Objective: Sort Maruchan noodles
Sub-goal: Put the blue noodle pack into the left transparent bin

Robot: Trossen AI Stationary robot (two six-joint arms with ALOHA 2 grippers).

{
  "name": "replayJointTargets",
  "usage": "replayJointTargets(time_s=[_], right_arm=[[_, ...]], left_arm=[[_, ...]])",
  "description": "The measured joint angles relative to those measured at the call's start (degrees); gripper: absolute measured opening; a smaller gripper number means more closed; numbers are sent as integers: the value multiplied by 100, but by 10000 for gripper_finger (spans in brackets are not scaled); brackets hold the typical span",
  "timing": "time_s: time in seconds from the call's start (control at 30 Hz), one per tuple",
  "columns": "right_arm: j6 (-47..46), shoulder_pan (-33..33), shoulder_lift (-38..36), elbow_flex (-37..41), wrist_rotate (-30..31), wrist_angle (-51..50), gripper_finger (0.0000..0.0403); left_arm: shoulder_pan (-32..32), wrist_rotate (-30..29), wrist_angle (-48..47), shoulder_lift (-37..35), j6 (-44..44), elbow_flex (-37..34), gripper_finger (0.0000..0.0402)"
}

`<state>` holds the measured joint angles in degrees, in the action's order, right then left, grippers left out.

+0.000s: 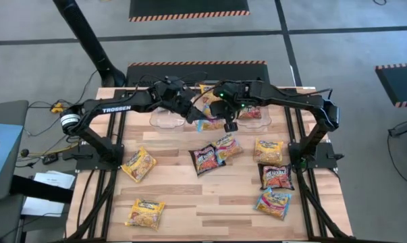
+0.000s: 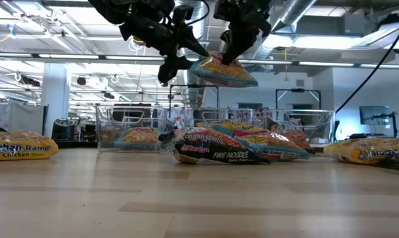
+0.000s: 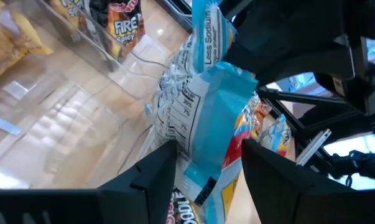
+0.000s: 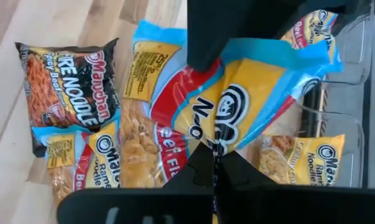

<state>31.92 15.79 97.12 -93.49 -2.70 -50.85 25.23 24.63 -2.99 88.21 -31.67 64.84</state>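
Arms: two dark, matte black jointed arms, slim tubular links.
Marking: white "TROSSEN" lettering on the left arm's link, a white band at its base joint.
Left gripper (image 3: pixel 203 171): two flat black angular fingers.
Right gripper (image 4: pixel 213 163): black, blocky fingers.
Cables: thin black wires beside both wrists.

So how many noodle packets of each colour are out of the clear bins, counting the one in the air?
Yellow-orange packets: 3
Dark Fire Noodle packets: 2
Blue-pink packets: 3 (2 seem to lie on the table; 1, the lifted packet, hangs from the right end effector)
Total: 8
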Motion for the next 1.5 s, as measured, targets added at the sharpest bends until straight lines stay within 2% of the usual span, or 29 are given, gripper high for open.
replayJointTargets(time_s=[0.23,0.37,0.73,1.07,1.2,1.5], right_arm=[[-85,-100,0,-11,-54,-515,8],[-88,-198,0,-11,-38,-456,8],[-141,-90,61,-11,0,-89,8],[-210,-187,61,-9,44,32,8],[-254,-176,61,-9,110,49,8],[-353,-173,61,-9,188,11,8]], left_arm=[[-4,2,-12,1,60,0,174],[-4,17,-23,1,58,0,174],[2,686,-26,1,58,0,174],[-7,170,-21,-1,-94,0,170],[-8,106,33,-1,-99,0,139],[-2,17,268,-1,-73,0,13]])
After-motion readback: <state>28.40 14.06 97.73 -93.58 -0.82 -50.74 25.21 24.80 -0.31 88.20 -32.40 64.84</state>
